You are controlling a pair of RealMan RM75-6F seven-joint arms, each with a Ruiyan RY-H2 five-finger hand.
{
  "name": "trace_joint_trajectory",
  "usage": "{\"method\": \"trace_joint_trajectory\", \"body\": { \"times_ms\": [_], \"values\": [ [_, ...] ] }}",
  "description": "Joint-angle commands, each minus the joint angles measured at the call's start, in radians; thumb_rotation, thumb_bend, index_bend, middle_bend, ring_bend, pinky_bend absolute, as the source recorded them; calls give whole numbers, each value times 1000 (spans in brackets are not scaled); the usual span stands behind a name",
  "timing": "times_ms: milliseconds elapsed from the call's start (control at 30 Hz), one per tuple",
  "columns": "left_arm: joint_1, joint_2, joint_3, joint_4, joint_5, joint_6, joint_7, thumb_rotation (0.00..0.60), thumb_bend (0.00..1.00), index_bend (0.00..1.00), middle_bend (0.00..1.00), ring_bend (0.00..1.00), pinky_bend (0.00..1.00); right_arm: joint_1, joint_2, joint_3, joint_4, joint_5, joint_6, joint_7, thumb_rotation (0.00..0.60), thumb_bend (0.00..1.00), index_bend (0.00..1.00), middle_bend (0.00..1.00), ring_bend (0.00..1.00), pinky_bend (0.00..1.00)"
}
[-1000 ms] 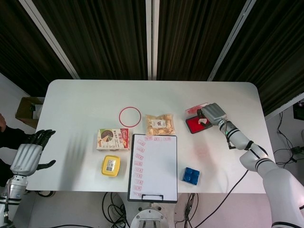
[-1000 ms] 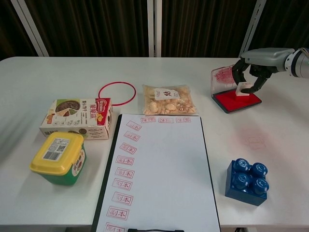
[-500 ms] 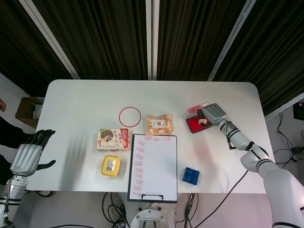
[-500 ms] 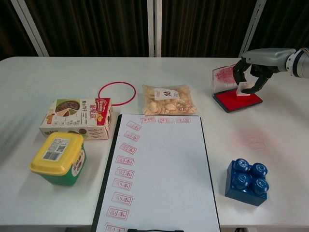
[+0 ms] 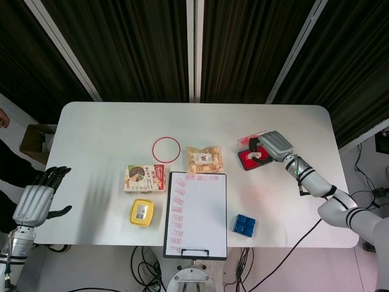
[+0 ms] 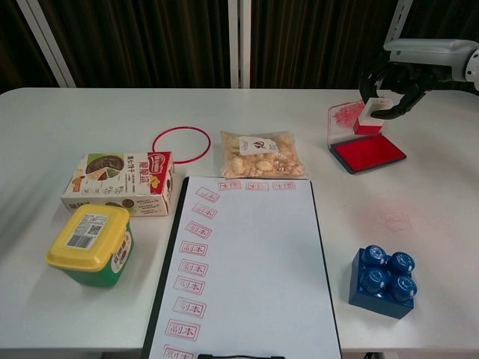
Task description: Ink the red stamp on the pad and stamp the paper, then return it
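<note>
My right hand grips the red stamp, a small red and white block, and holds it in the air just above the open red ink pad at the right of the table. The pad's clear lid stands upright behind it. The paper lies on a black clipboard at the front centre, with red stamp marks along its top and left edges. My left hand hangs open off the table's left edge, far from everything.
A snack bag lies just behind the paper, left of the pad. A red ring, a food box and a yellow-lidded tub are on the left. A blue brick sits to the right of the paper.
My right hand has lifted the stamp up off the ink pad. The left hand has stayed still.
</note>
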Motion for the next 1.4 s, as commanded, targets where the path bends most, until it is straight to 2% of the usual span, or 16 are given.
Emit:
{"method": "trace_joint_trajectory", "body": {
  "times_ms": [33,233,433,667,867,1167,1400],
  "values": [
    [1,0,1,-1,2,3,0,600,0,134,139,117,204,-31,98,11,-189,39,7,-65,600,494,1000,887,901,1000],
    [3,1,1,-3,9,10,-3,600,0,134,139,117,204,-57,141,7,-400,86,-13,-213,600,498,1000,887,901,1000],
    [11,7,3,-7,13,23,-5,600,0,134,138,117,205,-72,100,33,-517,155,-1,-396,600,498,1000,887,901,1000],
    [23,17,7,-7,15,39,-13,600,0,134,139,117,204,-77,-42,86,-538,294,26,-605,600,500,1000,887,901,1000],
    [30,22,8,-5,16,47,-18,600,0,134,138,117,205,-58,-124,133,-548,391,39,-740,600,501,1000,887,901,1000],
    [34,13,7,6,12,47,-28,600,0,134,138,117,204,2,-220,184,-489,487,6,-847,600,497,1000,887,901,1000],
    [36,15,3,13,8,48,-35,600,0,134,138,118,205,35,-292,196,-430,549,0,-926,600,494,1000,887,901,1000]
  ]
}}
